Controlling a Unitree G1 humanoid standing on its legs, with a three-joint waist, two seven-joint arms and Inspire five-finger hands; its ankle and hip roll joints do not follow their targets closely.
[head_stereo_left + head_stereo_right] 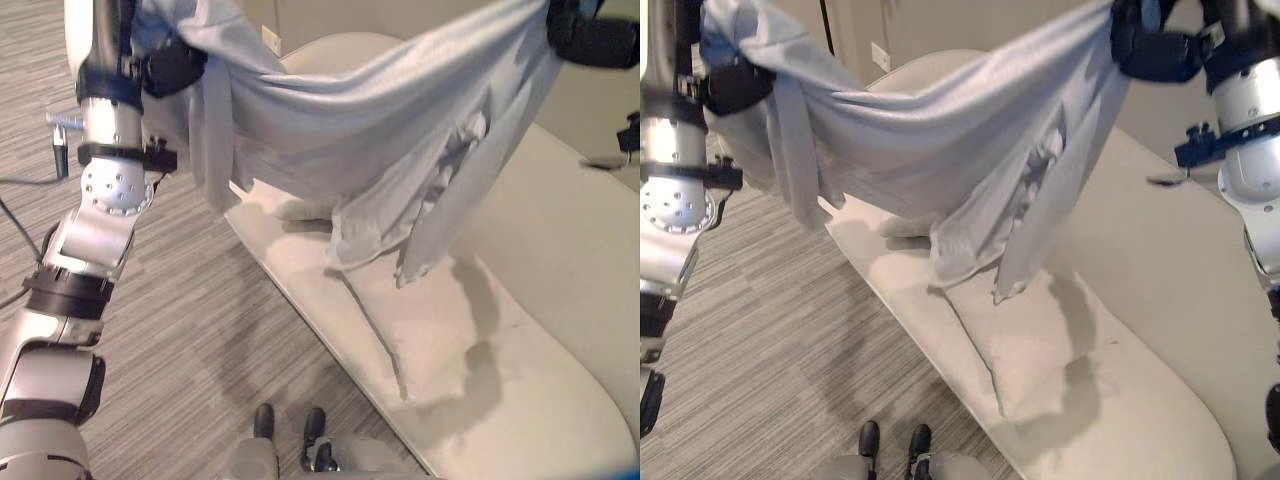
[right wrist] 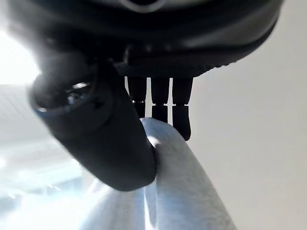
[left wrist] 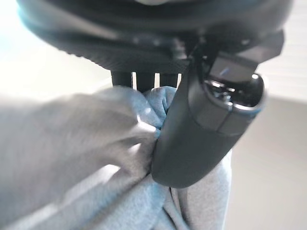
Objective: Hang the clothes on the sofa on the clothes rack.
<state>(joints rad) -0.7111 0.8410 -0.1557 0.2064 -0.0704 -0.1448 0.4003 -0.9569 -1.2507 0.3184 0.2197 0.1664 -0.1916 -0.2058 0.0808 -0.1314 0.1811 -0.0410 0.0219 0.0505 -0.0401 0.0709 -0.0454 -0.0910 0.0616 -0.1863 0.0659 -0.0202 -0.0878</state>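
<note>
Two hands: we hold one garment (image 1: 330, 120) between them, raised above the sofa (image 1: 560, 260).
Garment: pale blue-grey cloth, stretched across the upper part of both eye views, sagging in the middle between our two grips.
Garment's loose parts: a sleeve-like strip hangs down near the left grip, and a crumpled bunch of folds with a long tail hangs from the right half; the lowest tips dangle over the seat, and we cannot tell whether they touch it.
Left hand (image 1: 172, 68): raised at the upper left of the eye views, with cloth bunched against it; in its wrist view the thumb (image 3: 201, 124) presses a wad of the blue cloth against the fingers (image 3: 144, 81), so we have it pinched tight.
Right hand (image 1: 1155, 45): raised at the upper right, at the other end of the cloth; in its wrist view the thumb (image 2: 103, 139) and the fingers (image 2: 165, 105) close on a rounded fold of the same cloth, so it too grips the garment.
Sofa: cream, long, with a rounded end, running from the upper middle to the lower right; its back rises on the right side.
Cushion (image 1: 1025, 340): cream, lying on the seat just below the hanging folds.
Floor (image 1: 200, 330): grey striped carpet left of the sofa.
</note>
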